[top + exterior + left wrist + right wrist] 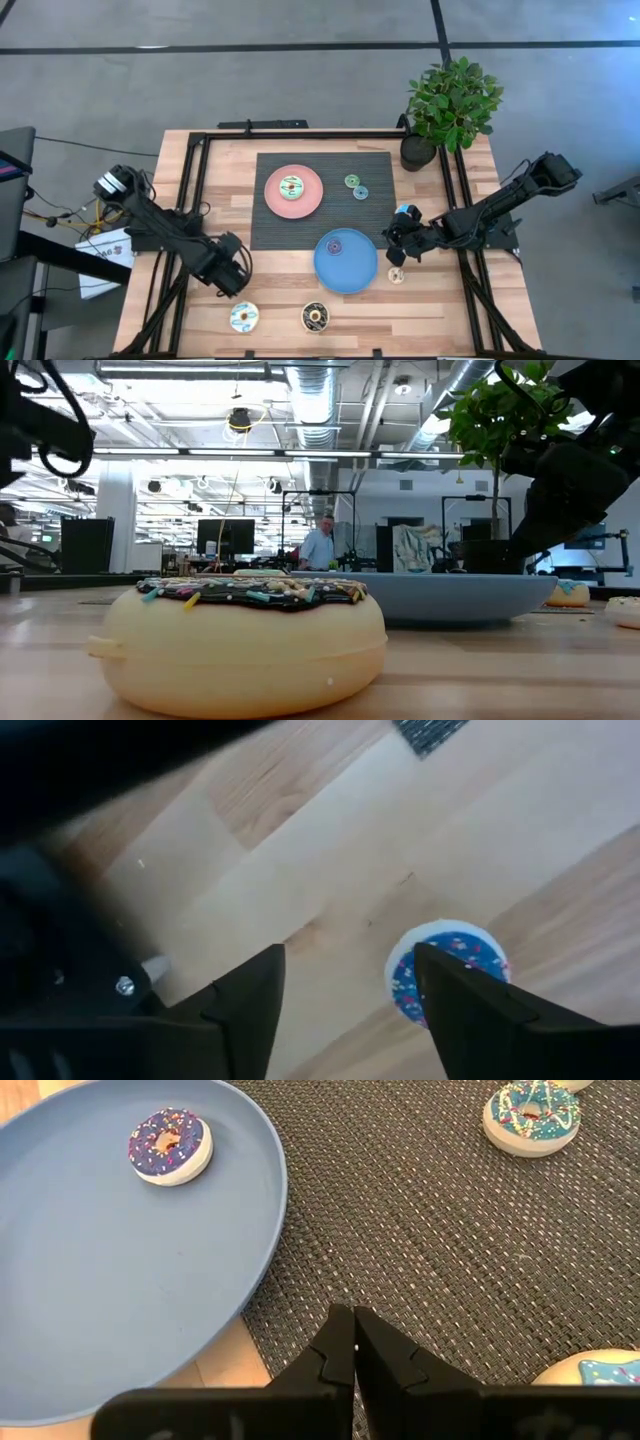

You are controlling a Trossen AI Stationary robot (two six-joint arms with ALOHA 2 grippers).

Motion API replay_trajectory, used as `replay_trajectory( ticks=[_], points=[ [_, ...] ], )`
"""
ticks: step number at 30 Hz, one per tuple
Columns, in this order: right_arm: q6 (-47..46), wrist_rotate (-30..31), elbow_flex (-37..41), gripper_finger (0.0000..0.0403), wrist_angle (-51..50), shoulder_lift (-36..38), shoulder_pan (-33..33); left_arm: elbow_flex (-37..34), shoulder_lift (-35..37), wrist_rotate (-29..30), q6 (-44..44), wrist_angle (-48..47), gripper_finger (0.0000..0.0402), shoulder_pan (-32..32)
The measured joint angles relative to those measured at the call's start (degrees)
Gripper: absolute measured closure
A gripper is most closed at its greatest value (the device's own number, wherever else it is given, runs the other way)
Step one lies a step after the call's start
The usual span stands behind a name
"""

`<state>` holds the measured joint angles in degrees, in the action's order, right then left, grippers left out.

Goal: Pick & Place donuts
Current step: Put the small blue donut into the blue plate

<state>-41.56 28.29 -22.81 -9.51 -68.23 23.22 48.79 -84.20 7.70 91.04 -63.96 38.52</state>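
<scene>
On the wooden surface [280, 330], near its front edge, lie two larger donuts: one with blue sprinkled icing on a white base [244, 317] and, well to its right, one with dark brown icing [315, 317] over a cream body, its sprinkles pale and blue in the low view. The left pincer [235, 277] hovers above the blue-iced one; in the left wrist view its dark fingers [250, 1010] stand apart, released, with bare wood between them and that donut [450, 970] partly behind one finger. A dark woven mat [325, 200] covers the middle of the surface. On it sits the round pink plate [294, 192], carrying a green-iced donut [291, 186], and beside the plate lie two small donuts, one green [352, 181] and one blue with white drizzle [361, 192]. The round blue plate [346, 262] holds a small purple-iced donut [335, 245] with sprinkles on a white base. The right pincer [393, 242] is just beside that plate's rim, clenched on nothing, its tips pressed together over the mat. A small pale donut [397, 275] lies near it on the wood; its icing colour is hard to make out, perhaps cream. A potted plant [450, 105] stands at the far right corner.
</scene>
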Motion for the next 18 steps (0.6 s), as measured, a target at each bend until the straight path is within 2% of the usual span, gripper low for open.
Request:
replay_trajectory(
  ticks=[11, 18],
  points=[
    [0.0, 0.0, 0.0, 0.0401, 0.4, 0.0, 0.0, -0.4, -0.2, 1.7, -1.4, 2.8, 0.0106, -0.1],
    [0.0, 0.0, 0.0, 0.0401, 1.1, 0.0, 0.0, -0.4, -0.2, 4.7, -1.4, 8.3, 0.0089, -0.1]
  ],
)
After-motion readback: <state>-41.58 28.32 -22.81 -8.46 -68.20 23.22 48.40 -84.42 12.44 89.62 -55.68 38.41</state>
